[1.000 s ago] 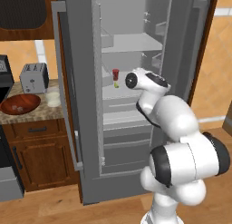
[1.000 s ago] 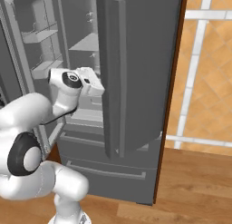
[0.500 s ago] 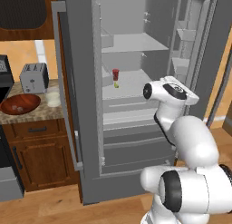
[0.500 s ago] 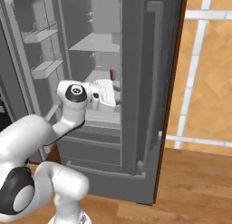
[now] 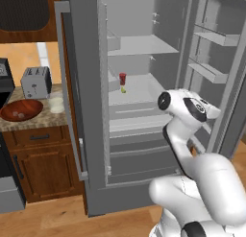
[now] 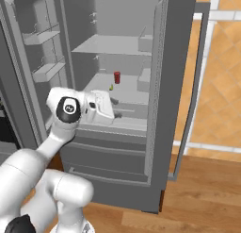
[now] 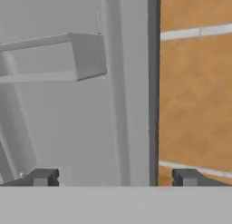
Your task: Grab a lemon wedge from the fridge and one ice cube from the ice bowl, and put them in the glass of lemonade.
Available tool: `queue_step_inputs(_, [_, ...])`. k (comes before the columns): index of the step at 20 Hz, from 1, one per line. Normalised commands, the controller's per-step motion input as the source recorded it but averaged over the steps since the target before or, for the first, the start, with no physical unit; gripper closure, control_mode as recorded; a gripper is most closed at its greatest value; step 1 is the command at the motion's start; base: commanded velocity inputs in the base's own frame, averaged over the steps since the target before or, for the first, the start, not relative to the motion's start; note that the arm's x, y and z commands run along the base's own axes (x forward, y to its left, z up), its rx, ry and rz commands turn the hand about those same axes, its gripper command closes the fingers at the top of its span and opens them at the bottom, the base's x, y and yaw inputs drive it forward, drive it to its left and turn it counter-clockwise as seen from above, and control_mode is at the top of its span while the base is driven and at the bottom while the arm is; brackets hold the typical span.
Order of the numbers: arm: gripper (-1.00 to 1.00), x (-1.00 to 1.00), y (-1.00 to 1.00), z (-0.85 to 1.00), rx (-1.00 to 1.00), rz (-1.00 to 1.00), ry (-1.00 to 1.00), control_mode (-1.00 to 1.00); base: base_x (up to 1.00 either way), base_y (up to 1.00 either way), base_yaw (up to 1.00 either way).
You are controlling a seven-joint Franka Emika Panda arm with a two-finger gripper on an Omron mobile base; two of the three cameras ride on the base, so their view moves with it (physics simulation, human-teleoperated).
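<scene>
The fridge (image 5: 79, 63) stands with both doors swung wide. On its middle shelf lies the tiny yellow-green lemon wedge (image 5: 123, 90) (image 6: 111, 87), just in front of a small red cup (image 5: 122, 78) (image 6: 117, 77). My gripper (image 6: 118, 115) (image 7: 115, 177) hangs open and empty in front of the lower shelves, below and right of the wedge, facing the right door's inner bin (image 7: 86, 55). On the counter to the left sit the reddish-brown ice bowl (image 5: 21, 110) holding pale ice cubes (image 5: 18, 114) and the whitish glass of lemonade (image 5: 56, 104).
A toaster (image 5: 36, 81) stands behind the bowl on the stone counter (image 5: 33, 123), above wooden cabinets. The right door (image 6: 186, 86) with its shelves (image 5: 211, 37) juts out beside my arm. The left door (image 6: 33, 38) flanks the other side. Wood floor lies below.
The right fridge door has swung from nearly closed to wide open. My hand has moved right and downward across the fridge front, away from the red cup.
</scene>
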Motion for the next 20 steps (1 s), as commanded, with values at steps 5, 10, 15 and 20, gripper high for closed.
queue_step_inputs(5, [-1.00,0.00,0.18,0.44,0.47,0.62,0.57,-1.00,0.00,0.00,0.00])
queue_step_inputs(10, [-1.00,-0.01,0.34,-0.30,0.38,0.67,0.21,-1.00,0.00,0.00,0.00])
queue_step_inputs(15, [-1.00,0.10,0.72,-0.93,0.25,0.49,-0.01,-1.00,0.00,0.00,0.00])
queue_step_inputs(20, [-1.00,0.02,0.29,-0.28,-0.14,0.00,0.00,-1.00,0.00,0.00,0.00])
